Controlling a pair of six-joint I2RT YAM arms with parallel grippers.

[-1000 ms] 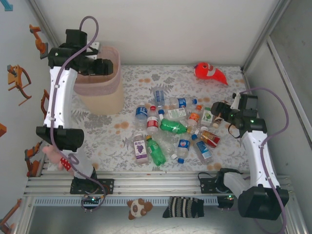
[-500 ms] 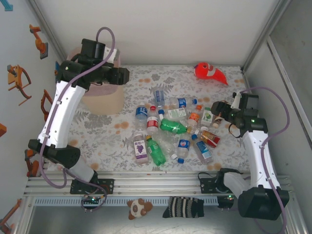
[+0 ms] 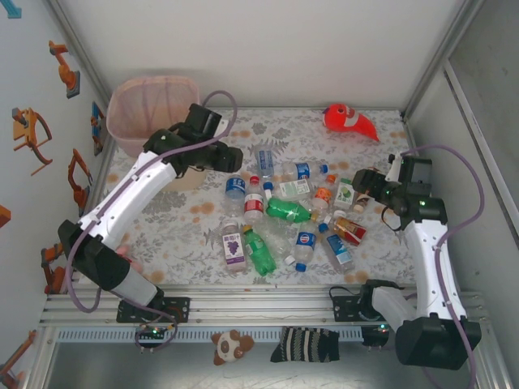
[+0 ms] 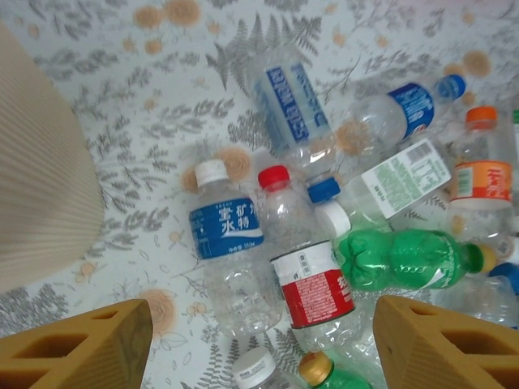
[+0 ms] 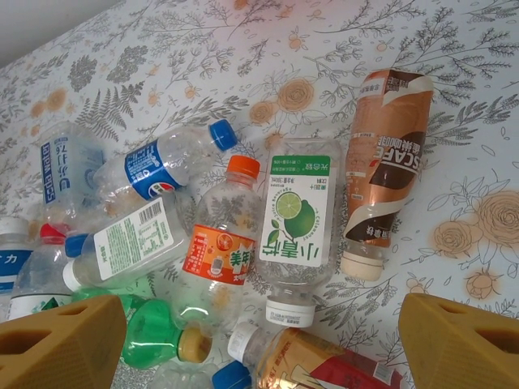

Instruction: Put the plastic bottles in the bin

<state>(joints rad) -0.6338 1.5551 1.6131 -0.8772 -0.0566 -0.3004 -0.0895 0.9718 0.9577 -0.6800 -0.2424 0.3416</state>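
while the left fingers (image 4: 73,344) and right fingers (image 5: 57,340) gape empty, the left arm (image 3: 138,186) hides the front of the bin (image 3: 150,109).

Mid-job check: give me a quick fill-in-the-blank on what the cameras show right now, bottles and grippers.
1. The left gripper hangs over the bottles with its jaws ___.
2. Below it, the red-labelled bottle has a ___ cap.
3. The orange-labelled bottle has an ___ cap.
4. The pink bin stands at the far ___ corner of the table.

Missing words: open; red; orange; left.

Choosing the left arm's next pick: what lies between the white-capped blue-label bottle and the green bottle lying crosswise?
The red-capped, red-label bottle, seen in the left wrist view.
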